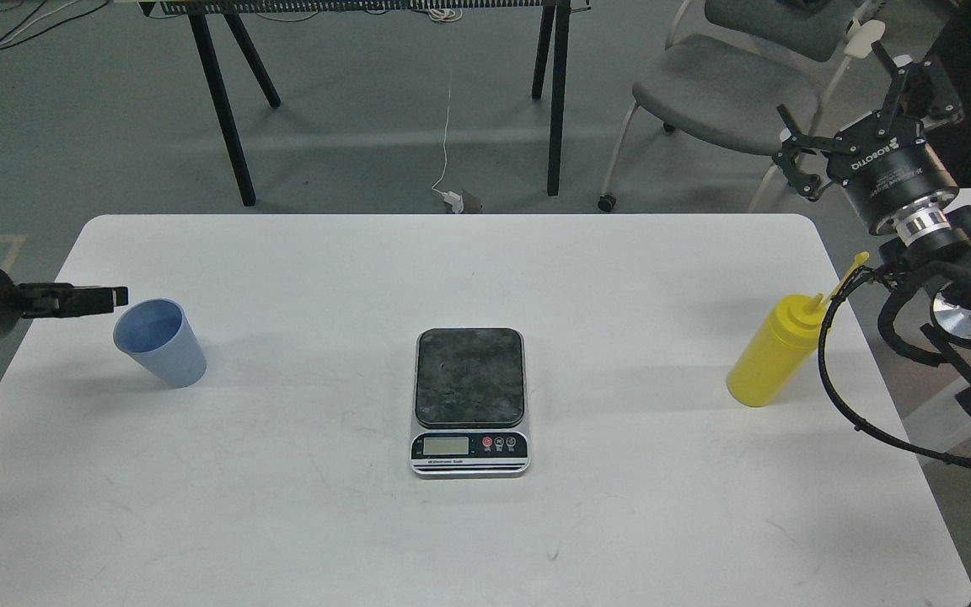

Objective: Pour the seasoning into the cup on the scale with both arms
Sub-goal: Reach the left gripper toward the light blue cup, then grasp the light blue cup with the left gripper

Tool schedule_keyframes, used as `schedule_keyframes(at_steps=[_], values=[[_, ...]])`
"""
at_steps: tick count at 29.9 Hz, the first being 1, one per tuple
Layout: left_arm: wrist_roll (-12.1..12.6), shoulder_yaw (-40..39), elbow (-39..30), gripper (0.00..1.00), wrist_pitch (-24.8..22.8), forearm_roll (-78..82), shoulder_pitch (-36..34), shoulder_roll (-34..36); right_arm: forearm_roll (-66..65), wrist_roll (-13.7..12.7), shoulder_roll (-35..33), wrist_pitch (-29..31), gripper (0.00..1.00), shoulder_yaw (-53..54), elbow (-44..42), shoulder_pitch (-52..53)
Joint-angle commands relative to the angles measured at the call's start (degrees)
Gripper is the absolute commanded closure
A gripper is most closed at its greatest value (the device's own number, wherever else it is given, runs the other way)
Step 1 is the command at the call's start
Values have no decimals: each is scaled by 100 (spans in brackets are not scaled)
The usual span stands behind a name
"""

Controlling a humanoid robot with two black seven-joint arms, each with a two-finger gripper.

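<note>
Where left claw [119,296] ends: cup [160,341].

Blue cup [160,341] left, scale [469,400] centre, yellow seasoning [773,352] right

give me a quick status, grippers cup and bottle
Left gripper beside blue cup, state unclear. Right gripper open, raised above yellow squeeze bottle. Scale plate bare. Nothing in the way.
</note>
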Motion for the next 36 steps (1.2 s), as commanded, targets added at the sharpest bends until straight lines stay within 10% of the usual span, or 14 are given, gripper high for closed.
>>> schedule_keyframes(at_steps=[1,18,26,36], values=[[1,7,229,1,193,30,106,-255,0,-1,-11,0,0,10,-2,0],[1,-1,1715,3,474,-66,404,-1407,0,-1,33,0,0,1,-2,-9],[1,16,1892,72,589,-110,466,-1372,0,8,50,0,0,10,-2,-9],[1,16,1892,95,554,-128,475,-1372,0,8,77,0,0,1,-2,-9]])
